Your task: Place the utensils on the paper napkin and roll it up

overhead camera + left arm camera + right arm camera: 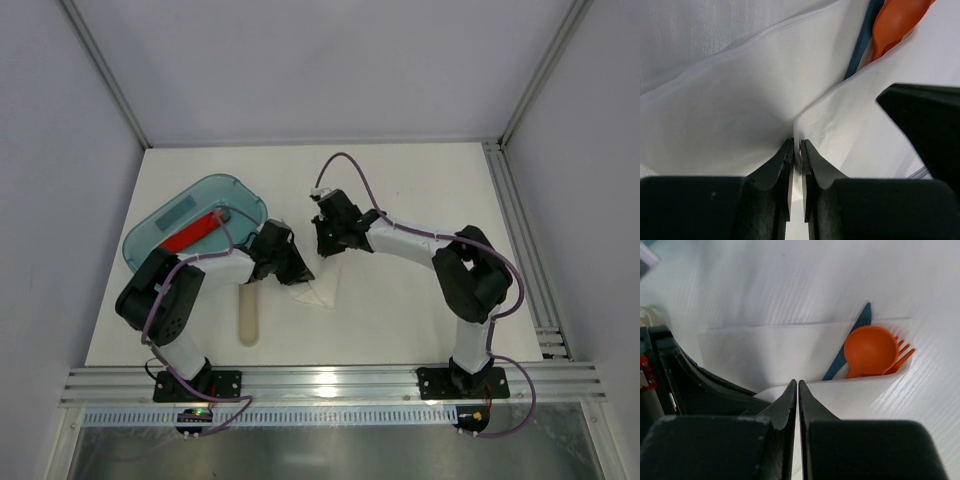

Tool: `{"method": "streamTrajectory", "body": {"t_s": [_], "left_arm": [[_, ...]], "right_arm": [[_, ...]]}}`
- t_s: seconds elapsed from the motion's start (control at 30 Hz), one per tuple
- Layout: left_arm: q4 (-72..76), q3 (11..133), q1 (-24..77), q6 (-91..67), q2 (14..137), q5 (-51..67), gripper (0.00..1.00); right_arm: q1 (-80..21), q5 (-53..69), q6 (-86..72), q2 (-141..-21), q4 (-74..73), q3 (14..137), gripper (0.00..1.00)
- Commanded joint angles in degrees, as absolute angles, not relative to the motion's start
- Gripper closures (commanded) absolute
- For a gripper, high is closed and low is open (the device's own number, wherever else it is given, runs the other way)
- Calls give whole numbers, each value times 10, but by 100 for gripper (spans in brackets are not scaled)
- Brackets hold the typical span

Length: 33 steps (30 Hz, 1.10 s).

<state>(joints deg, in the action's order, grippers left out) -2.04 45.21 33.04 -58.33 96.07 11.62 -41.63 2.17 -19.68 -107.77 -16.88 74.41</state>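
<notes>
From above, the paper napkin [318, 292] is only a small white wedge on the table [420, 200], between and just in front of the left gripper [290, 268] and the right gripper [325, 240]; no cutlery on it shows there. That view alone shows the teal tray [240, 186] at the far left with a red stick-like piece [195, 232] in it, and a pale flat stick [248, 315] lying beside the left arm.

The left wrist camera shows its jaws pinched onto a raised fold of the napkin, the paper edge caught between the tips. The right wrist camera shows its jaws pressed together over the near fold; whether paper is caught I cannot tell. It also shows an orange spoon [870, 350], orange fork [903, 353] tines and a blue knife [860, 325] poking out of the folded napkin.
</notes>
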Motion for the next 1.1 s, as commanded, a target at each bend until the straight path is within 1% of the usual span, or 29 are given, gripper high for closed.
{"method": "streamTrajectory", "body": {"t_s": [0.0, 0.3, 0.53, 0.8, 0.97, 1.0, 1.07], "left_arm": [[-62, 437, 336, -576, 987, 83, 84], [-62, 427, 337, -591, 971, 68, 85], [-51, 424, 342, -597, 962, 68, 85], [-64, 446, 352, -601, 933, 65, 81], [-109, 480, 355, -577, 910, 49, 71], [-137, 492, 355, -570, 905, 33, 67], [-160, 502, 355, -544, 888, 15, 63]], "right_arm": [[-432, 42, -232, -1049, -178, 721, 96], [-453, 40, -256, -1060, -177, 692, 96], [-455, 8, -255, -1081, -192, 678, 96], [-456, 2, -233, -1071, -178, 648, 96], [-455, 3, -219, -1059, -165, 626, 96], [-455, 3, -217, -1056, -163, 623, 96], [-453, 3, -214, -1049, -160, 614, 96]]}}
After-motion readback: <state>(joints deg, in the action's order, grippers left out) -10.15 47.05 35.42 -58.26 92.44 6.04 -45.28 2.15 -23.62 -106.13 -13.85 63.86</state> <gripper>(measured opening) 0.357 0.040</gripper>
